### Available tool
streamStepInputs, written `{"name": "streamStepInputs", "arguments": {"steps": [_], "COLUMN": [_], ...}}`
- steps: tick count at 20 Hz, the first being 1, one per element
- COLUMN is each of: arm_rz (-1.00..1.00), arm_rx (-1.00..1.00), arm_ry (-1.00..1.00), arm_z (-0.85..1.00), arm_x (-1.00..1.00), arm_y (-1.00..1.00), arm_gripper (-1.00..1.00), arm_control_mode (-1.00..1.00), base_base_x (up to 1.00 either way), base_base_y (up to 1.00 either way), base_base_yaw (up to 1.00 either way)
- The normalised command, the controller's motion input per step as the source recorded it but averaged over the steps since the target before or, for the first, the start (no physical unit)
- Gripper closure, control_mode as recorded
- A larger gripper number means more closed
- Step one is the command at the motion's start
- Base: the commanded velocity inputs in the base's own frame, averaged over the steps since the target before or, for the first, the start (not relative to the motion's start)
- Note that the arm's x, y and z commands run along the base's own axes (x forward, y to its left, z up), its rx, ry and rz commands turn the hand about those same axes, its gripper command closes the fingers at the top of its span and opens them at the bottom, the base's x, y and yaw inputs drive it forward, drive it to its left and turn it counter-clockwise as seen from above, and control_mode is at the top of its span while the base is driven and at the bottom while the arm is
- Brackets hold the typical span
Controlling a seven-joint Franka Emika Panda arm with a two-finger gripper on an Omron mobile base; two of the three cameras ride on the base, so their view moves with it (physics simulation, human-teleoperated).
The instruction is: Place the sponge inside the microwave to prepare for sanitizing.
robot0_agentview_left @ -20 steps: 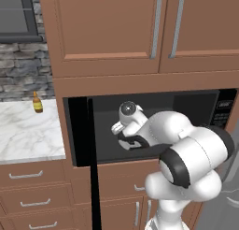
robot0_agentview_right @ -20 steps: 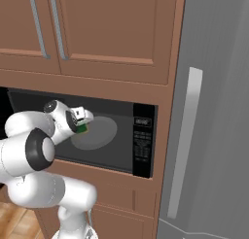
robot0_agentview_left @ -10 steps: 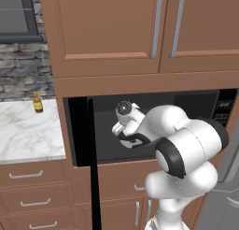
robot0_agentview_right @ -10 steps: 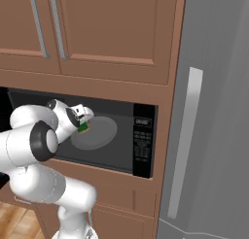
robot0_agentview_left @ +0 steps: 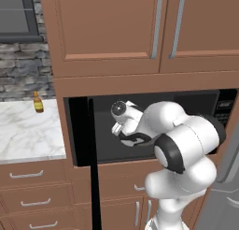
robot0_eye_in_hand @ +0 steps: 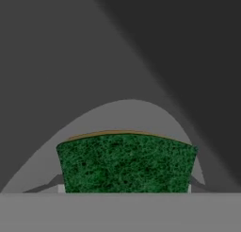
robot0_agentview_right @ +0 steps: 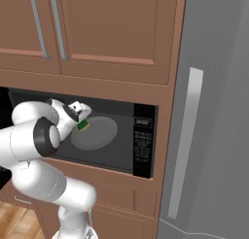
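Left base: arm reaches into the open microwave [robot0_agentview_left: 196, 103], door swung out to the left, bottle [robot0_agentview_left: 38, 102] on the counter [robot0_agentview_left: 28, 135] well off to the left. Right base: gripper [robot0_agentview_right: 82, 121] inside the cavity w/ the sponge [robot0_agentview_right: 83, 126] at its tip, above the near edge of the turntable [robot0_agentview_right: 97, 133]. Hand: sponge [robot0_eye_in_hand: 127, 162] sits green face up between the fingers, jaws seemingly closed on its sides, over the turntable [robot0_eye_in_hand: 122, 115].

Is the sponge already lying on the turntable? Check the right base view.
No: the sponge sits in the gripper, above the round turntable inside the microwave.
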Motion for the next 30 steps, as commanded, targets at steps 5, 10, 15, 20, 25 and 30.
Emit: {"name": "streamStepInputs", "arguments": {"steps": [5,10,15,20,25,30], "arm_rz": [0.05,0.04,0.03,0.03,0.01,0.0], "arm_rx": [-0.17,-0.18,-0.18,-0.13,-0.12,-0.08], "arm_ry": [0.07,0.06,0.06,0.07,0.05,0.0], "arm_z": [-0.35,-0.37,-0.4,-0.47,-0.45,-0.4], "arm_x": [0.0,-0.03,-0.06,-0.06,-0.16,-0.24], "arm_y": [-0.35,-0.38,-0.39,-0.35,-0.37,-0.42], "arm_gripper": [1.0,1.0,1.0,1.0,1.0,1.0], "arm_control_mode": [-1.0,-1.0,-1.0,-1.0,-1.0,-1.0], "base_base_x": [0.0,0.0,0.0,0.0,0.0,0.0], "base_base_y": [0.0,0.0,0.0,0.0,0.0,0.0], "base_base_yaw": [0.0,0.0,0.0,0.0,0.0,0.0]}}
